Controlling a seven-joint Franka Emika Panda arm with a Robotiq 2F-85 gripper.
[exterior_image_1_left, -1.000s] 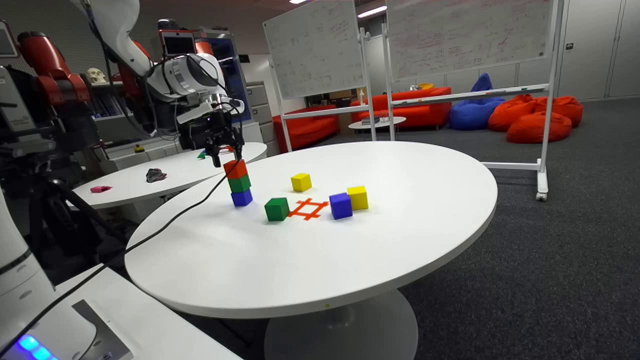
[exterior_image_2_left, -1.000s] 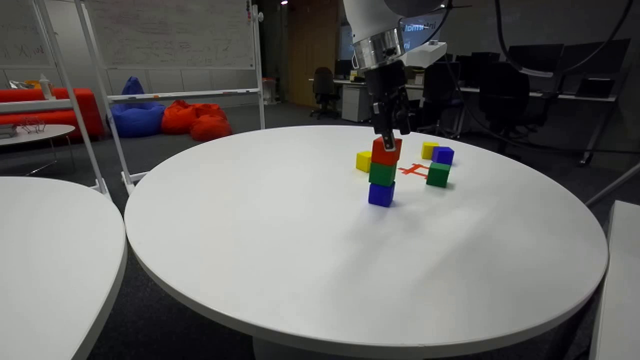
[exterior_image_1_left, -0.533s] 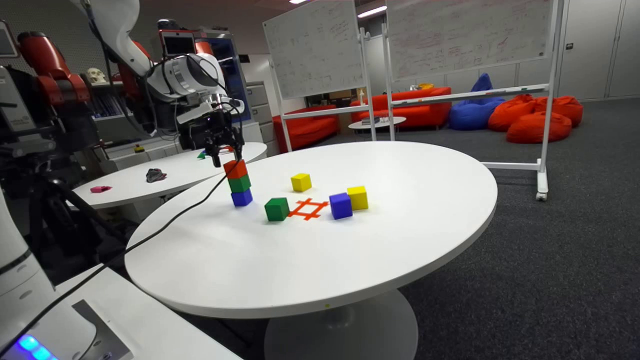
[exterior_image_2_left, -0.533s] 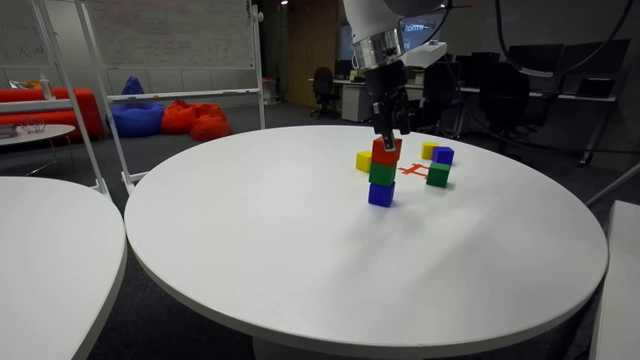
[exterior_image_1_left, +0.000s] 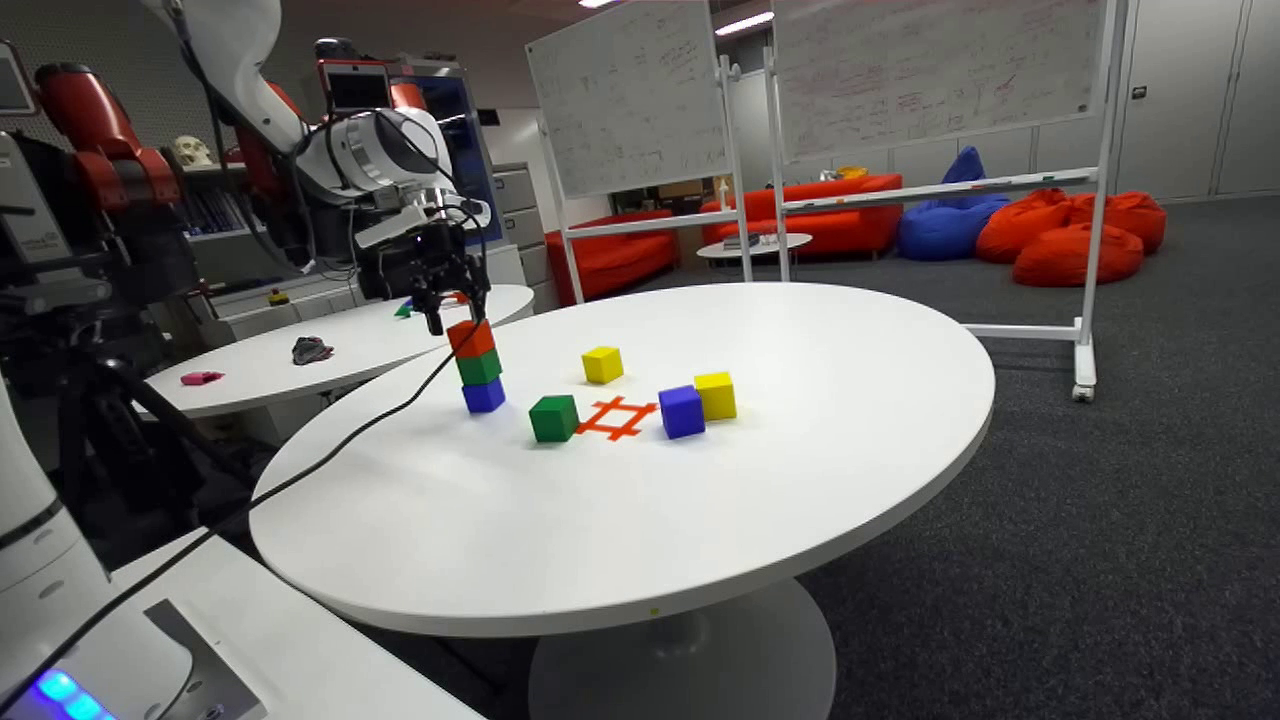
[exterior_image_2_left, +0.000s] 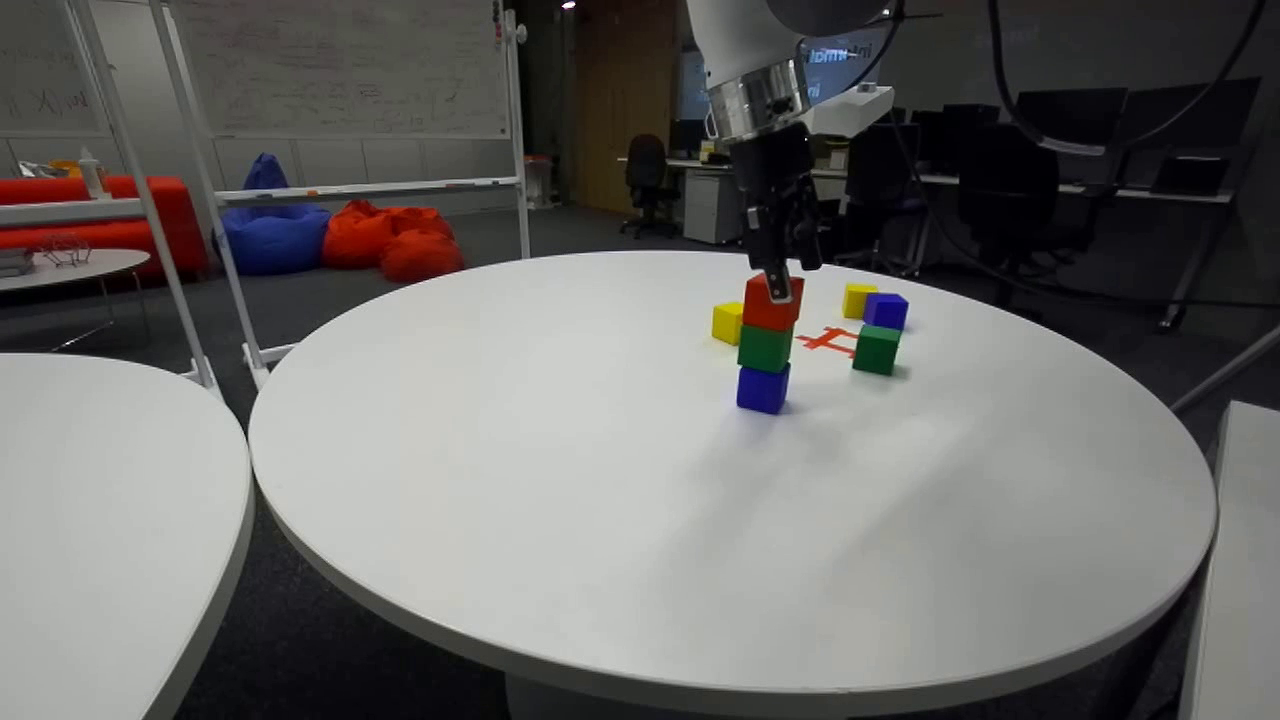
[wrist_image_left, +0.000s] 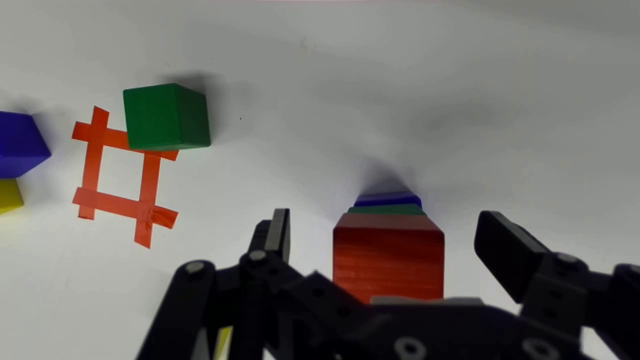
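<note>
Wrist view: gripper (wrist_image_left: 385, 227) spread wide, holding nothing; red block (wrist_image_left: 388, 257) shows in gap, untouched. Under it: green block (wrist_image_left: 386, 209), then blue block (wrist_image_left: 388, 199). Ten o'clock from red block: other green block (wrist_image_left: 166, 117), by red tape (wrist_image_left: 115, 202). Nine: yellow block (wrist_image_left: 9, 196).

Cube stack (exterior_image_2_left: 765, 349) on table (exterior_image_2_left: 560, 520), claw (wrist_image_left: 385, 232) perhaps astride
</note>
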